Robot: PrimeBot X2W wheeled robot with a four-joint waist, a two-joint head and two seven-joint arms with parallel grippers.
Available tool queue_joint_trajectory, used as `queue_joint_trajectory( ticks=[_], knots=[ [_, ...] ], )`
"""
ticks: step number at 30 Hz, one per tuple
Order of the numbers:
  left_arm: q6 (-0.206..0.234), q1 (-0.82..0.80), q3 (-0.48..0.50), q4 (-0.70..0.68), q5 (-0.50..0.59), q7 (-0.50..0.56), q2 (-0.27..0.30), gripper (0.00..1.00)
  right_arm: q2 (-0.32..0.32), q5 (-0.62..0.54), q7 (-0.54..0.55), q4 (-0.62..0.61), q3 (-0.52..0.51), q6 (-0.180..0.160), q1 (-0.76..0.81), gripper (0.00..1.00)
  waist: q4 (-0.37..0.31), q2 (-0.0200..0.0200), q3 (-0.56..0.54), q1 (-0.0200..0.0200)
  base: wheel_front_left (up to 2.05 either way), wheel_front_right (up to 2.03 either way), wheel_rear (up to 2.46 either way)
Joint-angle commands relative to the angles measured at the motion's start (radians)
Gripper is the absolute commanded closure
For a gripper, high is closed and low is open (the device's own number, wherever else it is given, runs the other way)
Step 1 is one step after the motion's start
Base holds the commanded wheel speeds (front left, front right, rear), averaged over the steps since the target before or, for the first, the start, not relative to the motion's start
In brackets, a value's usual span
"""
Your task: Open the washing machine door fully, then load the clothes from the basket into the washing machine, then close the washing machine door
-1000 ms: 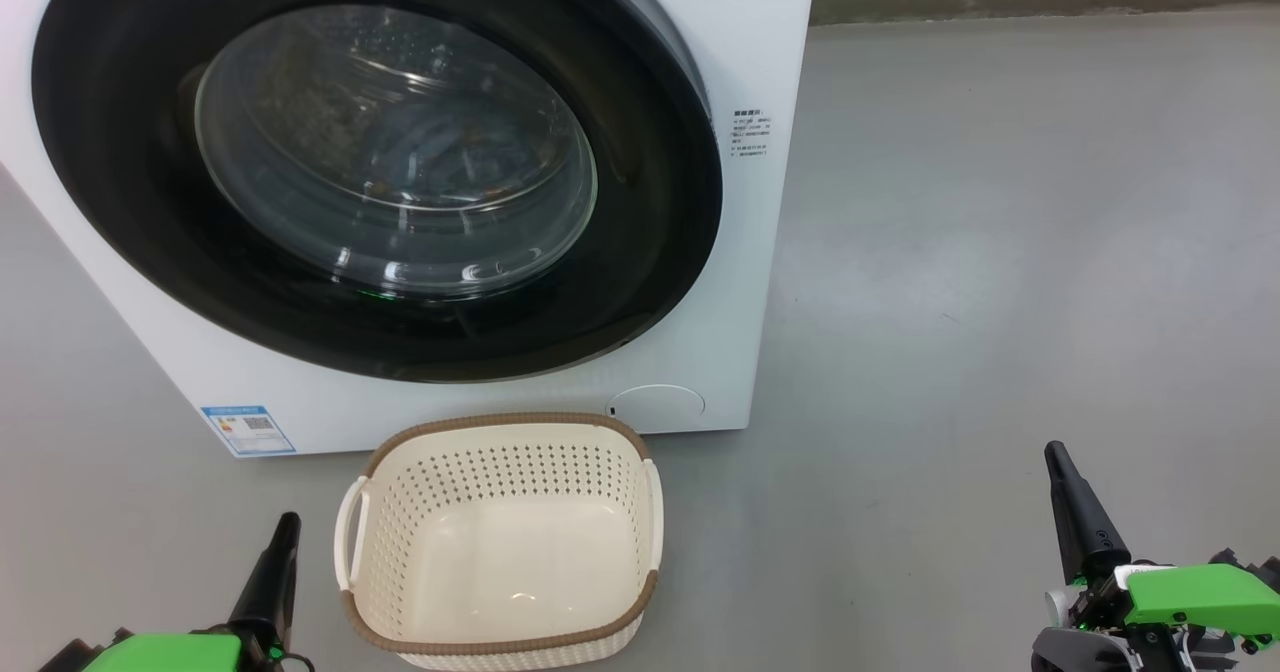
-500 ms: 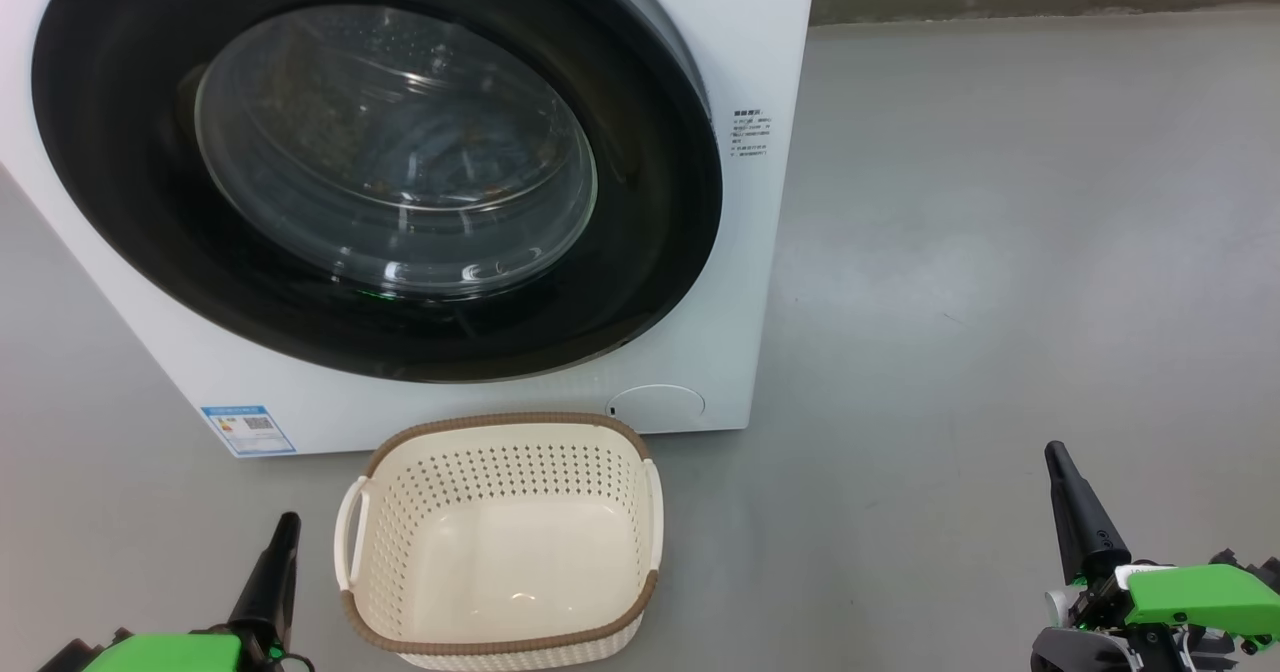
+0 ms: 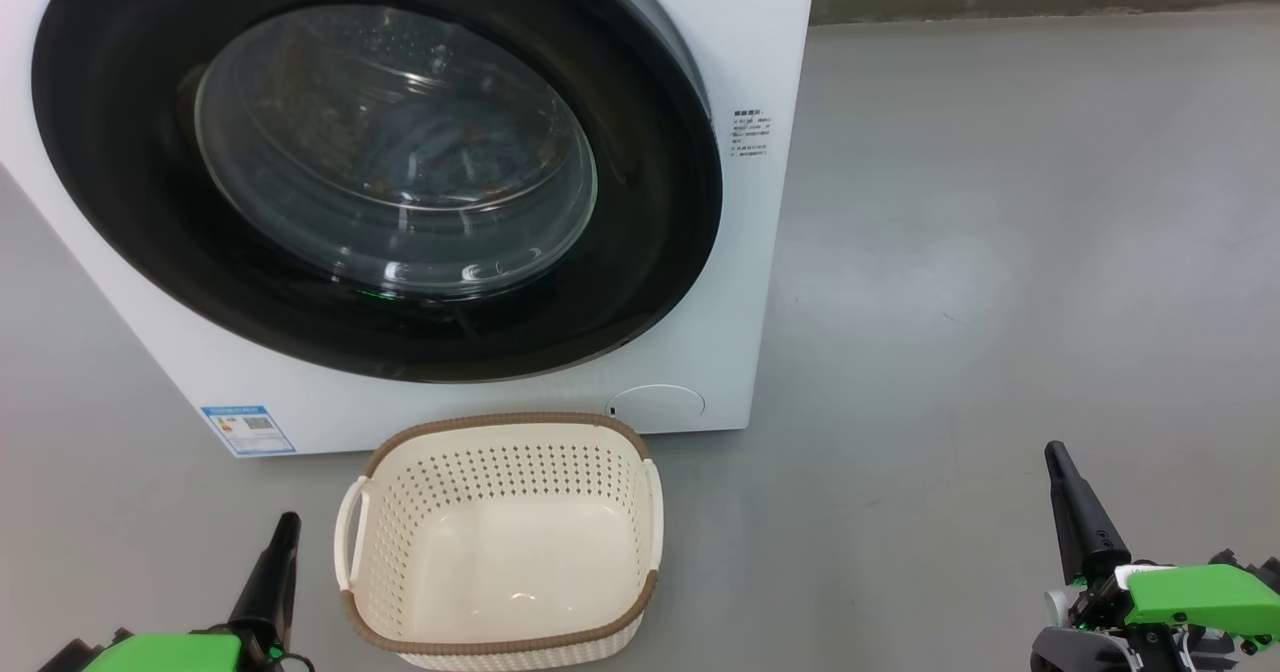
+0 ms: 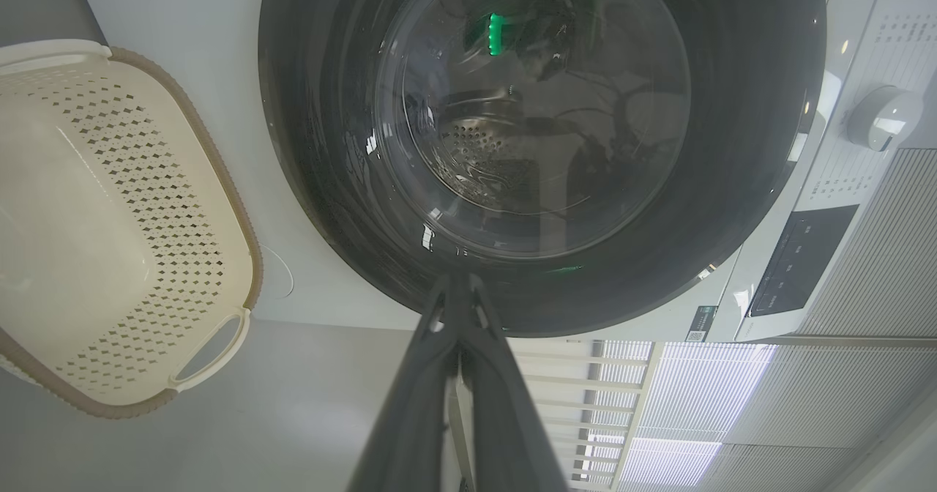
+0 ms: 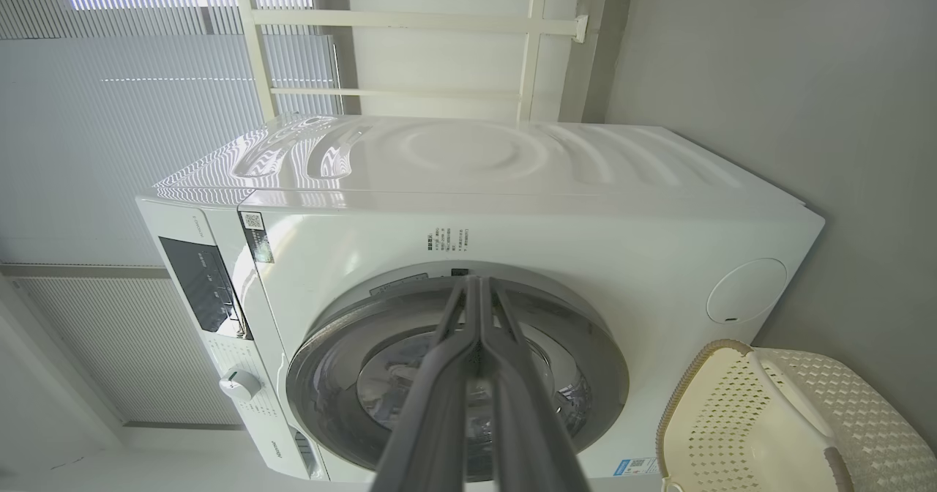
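The washing machine door (image 3: 650,212), cropped upper left, is shut, the clothes (image 3: 440,152) blurred behind its glass. Below, the left gripper (image 3: 288,522) and right gripper (image 3: 1053,452) are cut off, jaws closed and empty.

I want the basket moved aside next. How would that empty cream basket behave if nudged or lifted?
Probably light: the basket is empty, thin-walled and perforated. On the smooth grey floor it would likely slide rather than tip, being low and wide. Lifted by one side handle, it would probably tilt.
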Motion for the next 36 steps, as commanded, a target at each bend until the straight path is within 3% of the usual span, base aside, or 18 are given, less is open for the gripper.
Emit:
queue_joint_trajectory(
  ticks=[1, 36],
  knots=[
    [-0.003, -0.042, 0.035, -0.02, -0.008, 0.006, 0.013, 1.0, -0.001, 0.004, 0.008, -0.031, 0.022, 0.002, -0.007, 1.0, 0.0, -0.0001, 0.0, 0.0, 0.0, 0.0, 0.0],
    [-0.003, -0.042, 0.036, -0.02, -0.008, 0.007, 0.012, 1.0, -0.001, 0.004, 0.008, -0.03, 0.022, 0.002, -0.007, 1.0, 0.0, -0.0001, 0.0, 0.0, 0.0, 0.0, 0.0]
  ],
)
